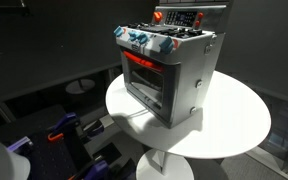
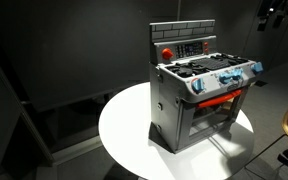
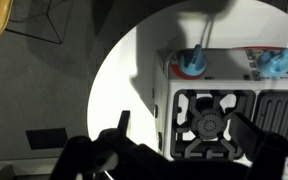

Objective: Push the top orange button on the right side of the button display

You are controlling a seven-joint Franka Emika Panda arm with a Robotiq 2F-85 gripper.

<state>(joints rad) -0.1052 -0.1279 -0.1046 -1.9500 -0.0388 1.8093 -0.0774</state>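
Hovering wide open with black two-finger gripper [image 3: 182, 125] over grey toy stove [image 2: 174, 115]. Must drop rearward to red-orange-framed button display [image 2: 189, 47] behind the black burner [image 3: 210, 124].

Flanking exteriors, overhead wrist (stove [image 1: 169, 70] shared)

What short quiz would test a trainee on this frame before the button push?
1. True or false: the grey toy stove stands on a round white table.
2. Multiple choice: the small red-orange-framed button display sits
A. upright at the stove's top rear
B. on the oven door
C. flat on the table beside the stove
3. Short answer: in the wrist view, is the black robot gripper open or shut, and is it holding anything?

Key: 1 true; 2 A; 3 open, holding nothing.
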